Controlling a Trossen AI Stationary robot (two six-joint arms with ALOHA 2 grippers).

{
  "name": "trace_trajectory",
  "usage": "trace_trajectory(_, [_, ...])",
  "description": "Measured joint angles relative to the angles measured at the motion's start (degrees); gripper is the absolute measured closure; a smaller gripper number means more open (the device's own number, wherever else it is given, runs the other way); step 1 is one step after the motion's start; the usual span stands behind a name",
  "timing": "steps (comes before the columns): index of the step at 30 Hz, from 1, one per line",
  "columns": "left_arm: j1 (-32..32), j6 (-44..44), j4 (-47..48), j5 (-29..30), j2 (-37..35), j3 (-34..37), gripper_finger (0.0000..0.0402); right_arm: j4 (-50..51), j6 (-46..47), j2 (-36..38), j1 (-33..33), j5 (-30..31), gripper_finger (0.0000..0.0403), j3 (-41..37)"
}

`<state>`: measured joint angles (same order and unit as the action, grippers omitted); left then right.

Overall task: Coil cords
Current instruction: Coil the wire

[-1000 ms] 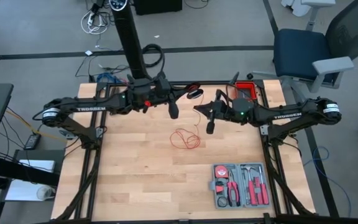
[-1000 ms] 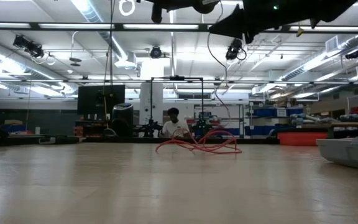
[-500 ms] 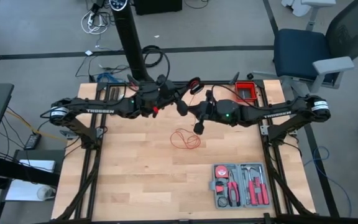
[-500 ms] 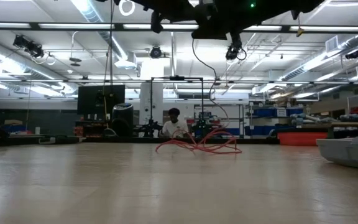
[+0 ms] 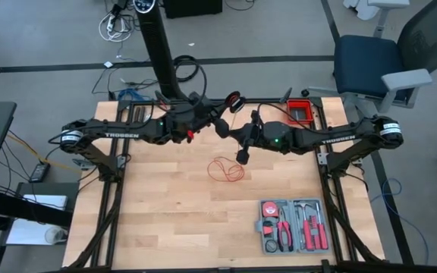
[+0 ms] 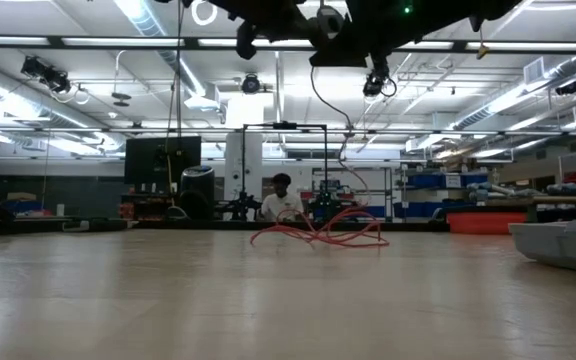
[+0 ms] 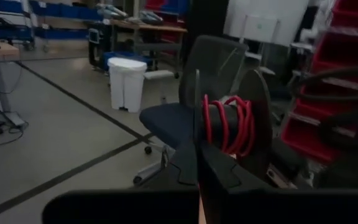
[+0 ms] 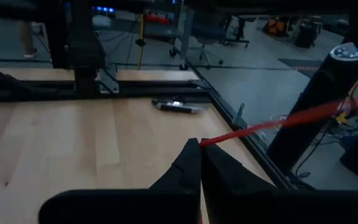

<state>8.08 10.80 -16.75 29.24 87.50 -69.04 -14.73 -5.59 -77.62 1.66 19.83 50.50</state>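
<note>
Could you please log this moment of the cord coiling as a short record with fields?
cord: red cord, loose tangle mid-table, one end running up to the arms
spool: dark spool with red turns wound on it, held at the left end effector
left end effector: shut on spool, raised near table's far edge
right end effector: shut on cord, raised beside the left one
case: grey tool case, open, near right corner

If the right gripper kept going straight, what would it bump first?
Probably the wooden table, short of the dark pen-like thing near its edge, though depth is unclear. The right gripper pinches the red cord.
</note>
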Motion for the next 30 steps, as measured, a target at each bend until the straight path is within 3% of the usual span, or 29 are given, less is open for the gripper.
trace_trajectory(7, [-0.22, -3.96, 2.03, -7.04, 1.36, -0.04, 0.0402, 8.96, 0.15, -0.04, 0.81, 0.46, 0.0403, 5.86])
trace_trajectory(15, [-0.2, -7.48, 4.53, -8.04, 2.86, -0.06, 0.0402, 19.26, -2.1, -0.02, 0.71, -0.1, 0.0403, 11.95])
trace_trajectory(20, [-0.17, -7.68, 7.57, -12.07, 2.86, -0.07, 0.0402, 21.7, -3.07, 0.0, 0.86, -1.87, 0.0403, 13.29])
trace_trajectory(24, [-0.2, -7.75, 7.48, -12.4, 2.86, -0.07, 0.0402, 22.03, -2.12, 0.0, 1.56, -6.63, 0.0403, 13.81])
trace_trajectory(30, [-0.2, -7.57, 7.36, -12.42, 2.82, -0.07, 0.0402, 21.68, -1.99, 0.57, 1.44, -7.57, 0.0403, 13.81])
